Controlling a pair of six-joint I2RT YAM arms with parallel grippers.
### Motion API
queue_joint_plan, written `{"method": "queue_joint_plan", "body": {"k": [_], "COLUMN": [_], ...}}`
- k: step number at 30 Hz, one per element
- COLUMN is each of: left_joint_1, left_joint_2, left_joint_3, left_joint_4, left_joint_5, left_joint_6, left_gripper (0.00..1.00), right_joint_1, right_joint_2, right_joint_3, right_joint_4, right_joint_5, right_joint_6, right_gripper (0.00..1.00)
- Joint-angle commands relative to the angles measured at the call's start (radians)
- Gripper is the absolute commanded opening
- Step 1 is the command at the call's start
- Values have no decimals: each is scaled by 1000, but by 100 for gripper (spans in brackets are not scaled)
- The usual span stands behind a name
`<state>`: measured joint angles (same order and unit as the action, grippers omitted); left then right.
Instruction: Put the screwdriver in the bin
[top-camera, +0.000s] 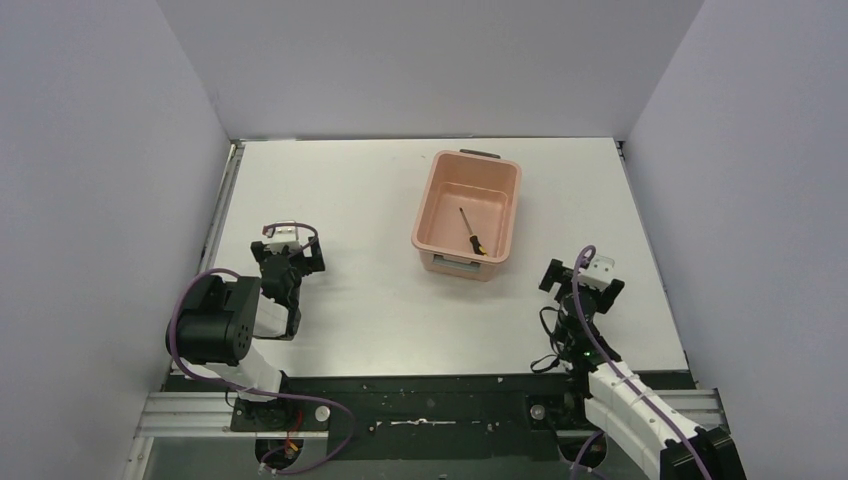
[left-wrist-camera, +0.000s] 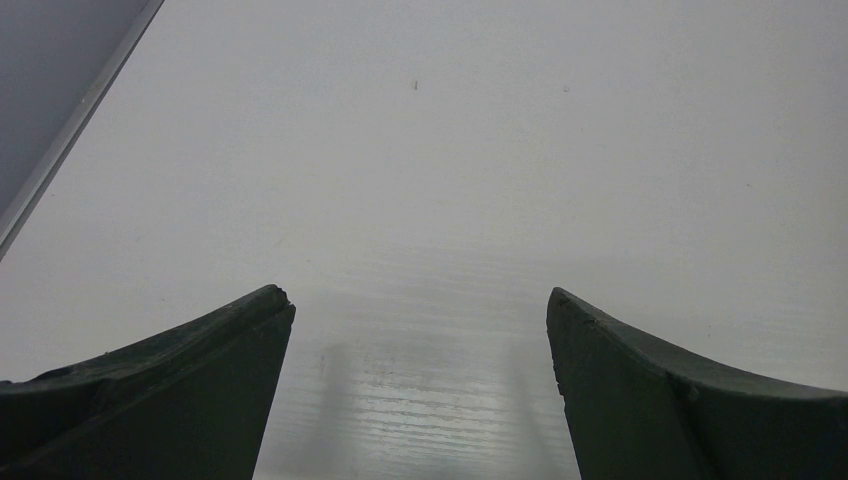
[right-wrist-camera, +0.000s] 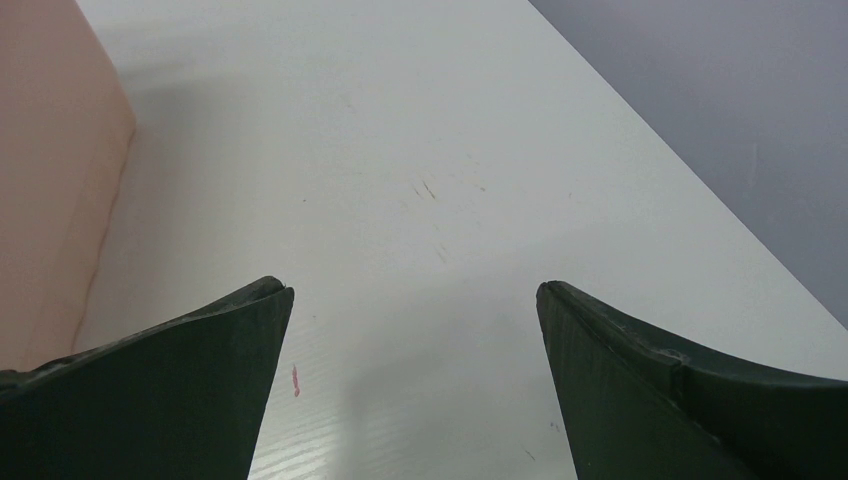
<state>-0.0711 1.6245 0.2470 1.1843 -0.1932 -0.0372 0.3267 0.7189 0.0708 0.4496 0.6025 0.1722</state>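
The screwdriver (top-camera: 471, 232), thin dark shaft with a black and yellow handle, lies inside the salmon-pink bin (top-camera: 437, 196) at the back middle of the table. The bin's outer wall (right-wrist-camera: 45, 180) also shows at the left of the right wrist view. My left gripper (top-camera: 286, 262) is open and empty over the bare table at the left, far from the bin; its jaws (left-wrist-camera: 418, 300) stand wide apart. My right gripper (top-camera: 578, 278) is open and empty to the right of the bin's near corner, jaws (right-wrist-camera: 412, 292) wide apart above the table.
Grey walls enclose the white table (top-camera: 360, 300) on the left, back and right. The table's right edge (right-wrist-camera: 700, 190) runs close beside the right gripper. A black rail (top-camera: 430, 405) with the arm bases lines the near edge.
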Motion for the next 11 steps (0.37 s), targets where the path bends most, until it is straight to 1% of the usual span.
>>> {"method": "queue_joint_plan", "body": {"k": [1, 3, 11], "left_joint_1": [-2, -2, -2], "left_joint_2": [-14, -13, -13], "left_joint_3": [7, 8, 8], "left_joint_4": [24, 23, 23], "left_joint_5": [9, 9, 11], "left_joint_6": [8, 8, 8], "left_gripper": [97, 97, 97], "right_joint_1": [-6, -6, -5], "right_joint_2": [-32, -30, -1], "right_joint_3": [-62, -104, -98], "right_joint_4": [190, 236, 253], "right_joint_5": [24, 28, 14], "right_joint_6": [-11, -7, -16], "right_gripper": [100, 100, 100]}}
